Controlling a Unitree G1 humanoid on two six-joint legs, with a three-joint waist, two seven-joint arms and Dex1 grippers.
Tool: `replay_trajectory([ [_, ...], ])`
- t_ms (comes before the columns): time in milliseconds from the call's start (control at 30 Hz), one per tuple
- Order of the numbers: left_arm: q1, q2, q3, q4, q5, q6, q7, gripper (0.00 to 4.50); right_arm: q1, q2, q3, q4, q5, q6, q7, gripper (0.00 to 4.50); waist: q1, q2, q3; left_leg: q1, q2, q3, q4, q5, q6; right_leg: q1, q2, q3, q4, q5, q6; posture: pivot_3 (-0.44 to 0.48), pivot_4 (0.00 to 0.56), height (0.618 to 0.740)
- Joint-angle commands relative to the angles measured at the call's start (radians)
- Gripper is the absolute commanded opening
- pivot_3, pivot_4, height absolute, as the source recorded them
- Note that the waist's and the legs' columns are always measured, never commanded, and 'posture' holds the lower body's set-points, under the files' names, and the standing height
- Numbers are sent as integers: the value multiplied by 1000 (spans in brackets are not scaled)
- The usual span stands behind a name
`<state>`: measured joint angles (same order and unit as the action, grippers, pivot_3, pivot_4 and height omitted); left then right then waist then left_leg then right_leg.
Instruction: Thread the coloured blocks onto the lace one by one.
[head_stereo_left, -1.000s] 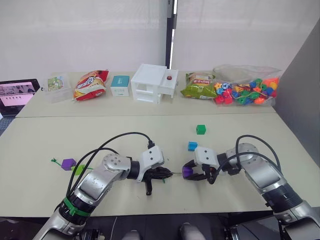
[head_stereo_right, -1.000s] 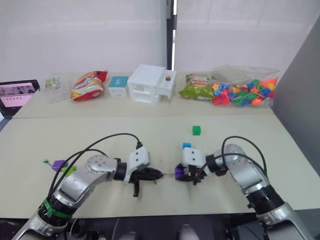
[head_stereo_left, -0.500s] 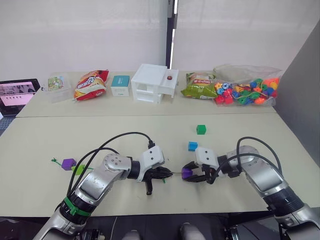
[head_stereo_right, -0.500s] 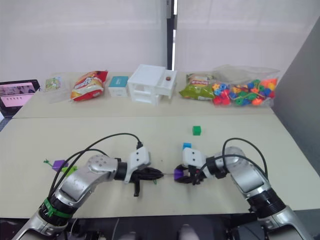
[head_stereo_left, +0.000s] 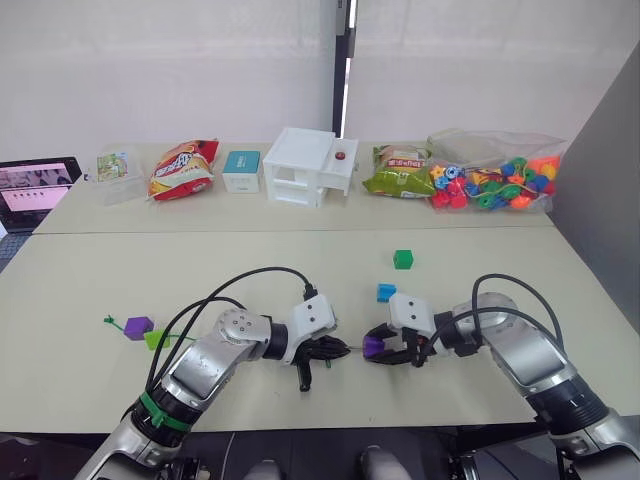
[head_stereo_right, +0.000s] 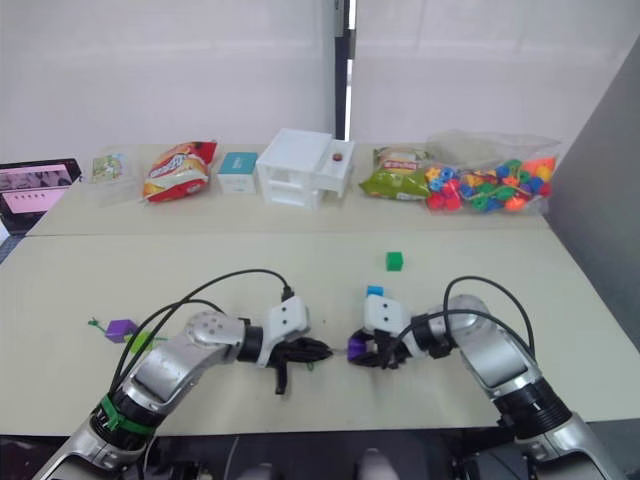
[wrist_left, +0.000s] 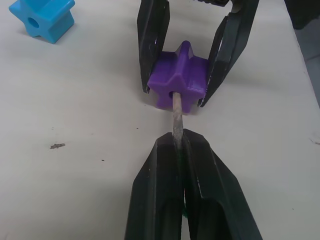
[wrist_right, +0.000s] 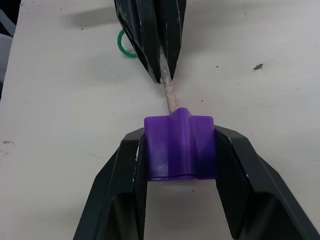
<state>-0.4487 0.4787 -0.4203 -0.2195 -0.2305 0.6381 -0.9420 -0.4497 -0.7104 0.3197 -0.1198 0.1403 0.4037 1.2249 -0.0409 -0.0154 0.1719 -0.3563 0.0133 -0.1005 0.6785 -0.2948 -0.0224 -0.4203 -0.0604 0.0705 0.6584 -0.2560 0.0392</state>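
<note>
My right gripper (head_stereo_left: 383, 346) is shut on a purple star-shaped block (wrist_right: 180, 145) just above the table. My left gripper (wrist_left: 175, 142) is shut on the lace's stiff greyish tip (wrist_left: 176, 112), and the end of that tip sits in the block's hole. A loop of the green lace (wrist_right: 125, 46) shows behind the left fingers. A blue block (head_stereo_left: 385, 292) and a dark green block (head_stereo_left: 402, 259) lie beyond the right gripper. Far left lie a second purple block (head_stereo_left: 137, 327) and a lime-green wedge (head_stereo_left: 155, 340), with the lace's tail beside them.
Along the far table stand a tablet (head_stereo_left: 35, 187), snack bags (head_stereo_left: 180, 168), a white box (head_stereo_left: 308, 166) and a clear bag of multicoloured beads (head_stereo_left: 492, 183). A grey panel (head_stereo_left: 600, 180) rises at the right. Black cables arch over both wrists.
My left gripper has slid very slightly to the right toward the purple block, and the lace tip is still at the block's hole. The right gripper has stayed nearly still.
</note>
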Motion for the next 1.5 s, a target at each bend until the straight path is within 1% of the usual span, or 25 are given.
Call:
replay_trajectory([
  [33,-27,-32,-22,-20,-2,-32,-13,0,-20,17,0,-44,3,20,-22,1371,0,0,0,0,0,0,0,0,0,0,0,0,0,0,0,0,150,740],
  [500,-71,-97,-45,8,12,-46,-44,0,-27,25,24,-78,-19,89,-36,1371,1,0,0,0,0,0,0,0,0,0,0,0,0,0,0,0,150,740],
  [667,-66,-105,-50,26,8,-39,-48,0,-30,34,23,-81,-19,107,-45,1371,1,0,0,0,0,0,1,0,0,0,0,0,0,0,0,0,150,740],
  [767,-57,-83,-47,37,19,-48,-56,0,-32,35,24,-80,-20,110,-46,1371,1,0,0,0,0,0,1,0,0,0,0,0,0,0,0,0,150,740],
  [900,-33,-19,-17,41,28,-62,-76,0,-25,27,20,-88,-19,109,-45,1371,-3,0,0,0,0,0,0,0,0,0,0,0,0,0,0,0,150,740],
  [1000,-25,9,6,47,23,-72,-82,0,-22,22,20,-83,-19,101,-45,1371,-2,0,0,0,0,0,0,0,0,0,0,0,1,0,0,0,150,740],
  [1233,6,24,51,37,-9,-75,-91,0,-13,12,20,-77,-18,82,-41,1371,0,0,0,0,0,0,1,0,0,0,0,0,1,0,0,0,150,740],
  [1500,28,49,70,42,-19,-91,-102,0,-10,-3,18,-73,-12,68,-34,1371,1,0,0,0,0,0,1,0,0,0,0,0,0,0,0,0,150,740],
])
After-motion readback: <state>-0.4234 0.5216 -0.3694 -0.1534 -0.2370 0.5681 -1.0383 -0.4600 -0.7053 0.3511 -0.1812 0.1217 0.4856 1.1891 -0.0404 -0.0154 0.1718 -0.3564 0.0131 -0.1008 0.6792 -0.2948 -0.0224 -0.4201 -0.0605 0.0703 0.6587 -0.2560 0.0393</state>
